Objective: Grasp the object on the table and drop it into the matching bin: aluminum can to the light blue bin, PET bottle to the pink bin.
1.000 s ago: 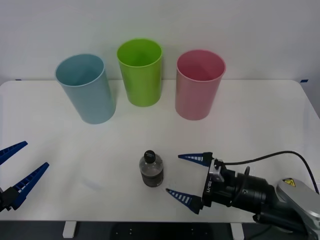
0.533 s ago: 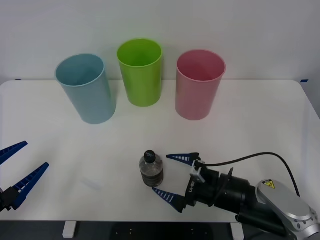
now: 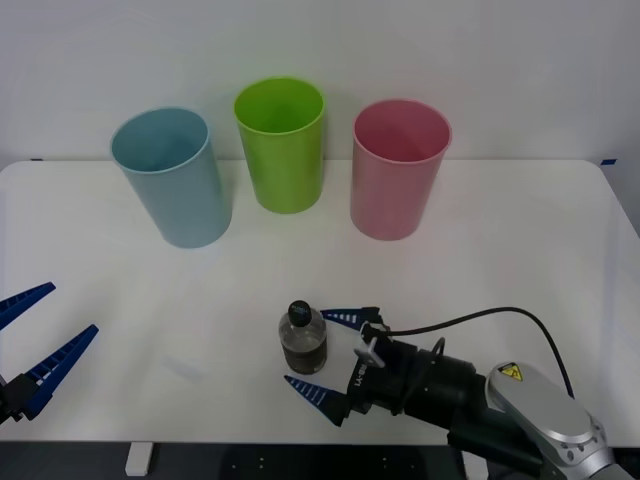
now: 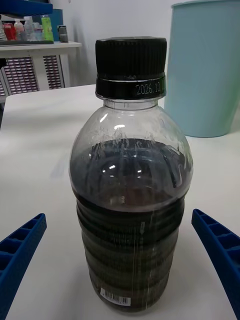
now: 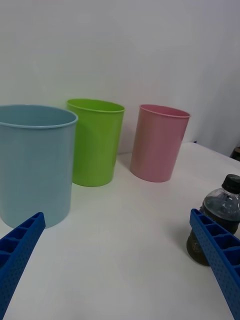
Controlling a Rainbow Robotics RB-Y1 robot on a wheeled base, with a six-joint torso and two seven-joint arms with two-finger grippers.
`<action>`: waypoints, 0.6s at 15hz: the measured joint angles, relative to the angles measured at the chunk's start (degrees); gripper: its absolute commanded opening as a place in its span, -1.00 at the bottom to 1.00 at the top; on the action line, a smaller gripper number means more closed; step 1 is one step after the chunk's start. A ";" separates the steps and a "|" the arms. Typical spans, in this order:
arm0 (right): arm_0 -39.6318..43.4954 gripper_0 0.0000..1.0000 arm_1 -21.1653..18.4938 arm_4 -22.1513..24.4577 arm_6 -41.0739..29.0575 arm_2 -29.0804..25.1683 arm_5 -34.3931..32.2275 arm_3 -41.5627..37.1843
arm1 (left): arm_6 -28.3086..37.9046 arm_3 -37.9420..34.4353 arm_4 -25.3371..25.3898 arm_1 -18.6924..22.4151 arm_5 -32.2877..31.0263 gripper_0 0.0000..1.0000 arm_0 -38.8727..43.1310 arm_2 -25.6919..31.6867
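The right gripper [image 3: 333, 357] is fitted with blue ribbed fingers [image 3: 312, 394] on a black wrist, a black cable looped above, and a silver link (yellow warning label at ten o'clock).

Glossy clear plastic PET bottle [image 4: 131, 200], ribbed cap [image 4: 131, 65]

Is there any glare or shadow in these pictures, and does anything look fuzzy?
Right wrist view: small white glints sit on the PET bottle's clear shoulder, and the shelves behind look soft. Front view: lighting is even, with a faint shadow on the table beside the pink bin. Left wrist view: the near blue fingers look slightly soft.
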 measured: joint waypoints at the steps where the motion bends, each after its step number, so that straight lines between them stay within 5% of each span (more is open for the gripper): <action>1: -0.01 1.00 0.58 0.60 -0.03 0.07 0.55 0.02 | 0.00 0.00 0.00 0.00 0.00 1.00 0.00 0.00; 9: -0.63 1.00 2.47 1.85 -0.34 1.23 3.99 0.03 | 0.00 0.00 0.00 0.00 0.00 1.00 0.00 0.00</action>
